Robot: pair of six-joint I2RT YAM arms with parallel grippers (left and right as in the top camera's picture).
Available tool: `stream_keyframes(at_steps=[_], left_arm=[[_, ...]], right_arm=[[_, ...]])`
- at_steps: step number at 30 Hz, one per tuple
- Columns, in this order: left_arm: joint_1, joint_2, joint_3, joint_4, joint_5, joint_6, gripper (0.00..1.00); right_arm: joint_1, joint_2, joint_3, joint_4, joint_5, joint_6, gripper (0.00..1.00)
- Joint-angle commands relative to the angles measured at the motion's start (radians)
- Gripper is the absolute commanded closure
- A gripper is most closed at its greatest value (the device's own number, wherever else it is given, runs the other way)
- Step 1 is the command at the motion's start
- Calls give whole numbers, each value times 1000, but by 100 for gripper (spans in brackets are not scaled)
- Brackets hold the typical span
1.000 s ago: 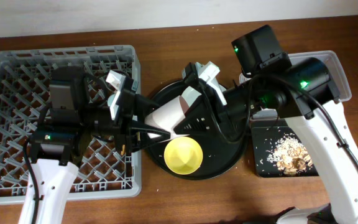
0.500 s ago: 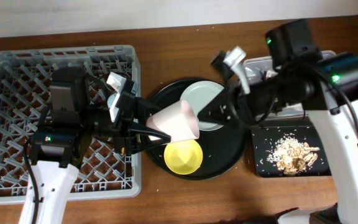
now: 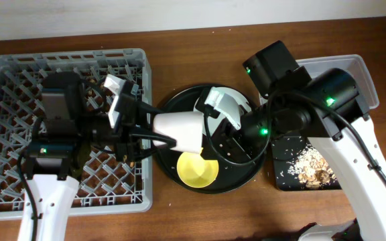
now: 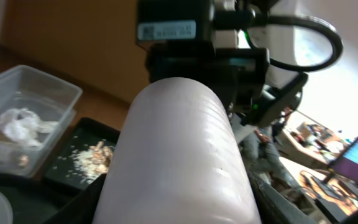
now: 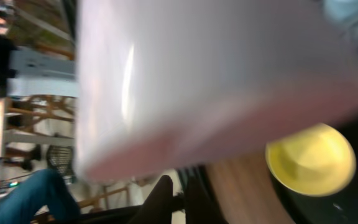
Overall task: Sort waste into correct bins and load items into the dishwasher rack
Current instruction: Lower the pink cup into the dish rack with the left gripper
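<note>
1. The dishwasher rack (image 3: 66, 57) lies at 9 o'clock of the round black tray (image 3: 246, 173). Loading looks like the step in hand, with the pale pink cup (image 3: 179, 130) as the item.
2. The cup hangs on its side over the tray's 9 o'clock rim, just beside the rack, with the yellow bowl (image 3: 198, 169) at its 5 o'clock.
3. The left gripper (image 3: 154, 132) appears clamped on the cup from 9 o'clock. Next it should swing toward 9 o'clock and seat the cup among the pegs.
4. The right gripper (image 3: 225, 110) sits near the cup's 2 o'clock. Its fingers are nearly together, just starting to open.
</note>
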Motion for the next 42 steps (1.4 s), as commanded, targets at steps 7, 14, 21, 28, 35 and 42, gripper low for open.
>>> stream_keyframes(at_steps=[7, 14, 21, 28, 35, 42], left_arm=[[217, -15, 8, -583, -1277, -149, 91], [217, -10, 6, -661, -1545, -231, 91], [216, -6, -85, -560, -1514, -230, 91], [216, -3, -180, -401, -1466, -231, 91], [216, -4, -292, -248, -1466, -231, 34], [215, -15, -198, -264, -1271, -231, 33]], right_arm=[[-393, -10, -20, -18, 479, 299, 70], [-392, -7, -269, 101, 542, 298, 2], [-392, -3, -354, 135, 542, 298, 1], [-392, -3, -354, 135, 542, 298, 1], [-392, -3, -354, 135, 542, 298, 1], [-392, -3, -354, 135, 542, 298, 1]])
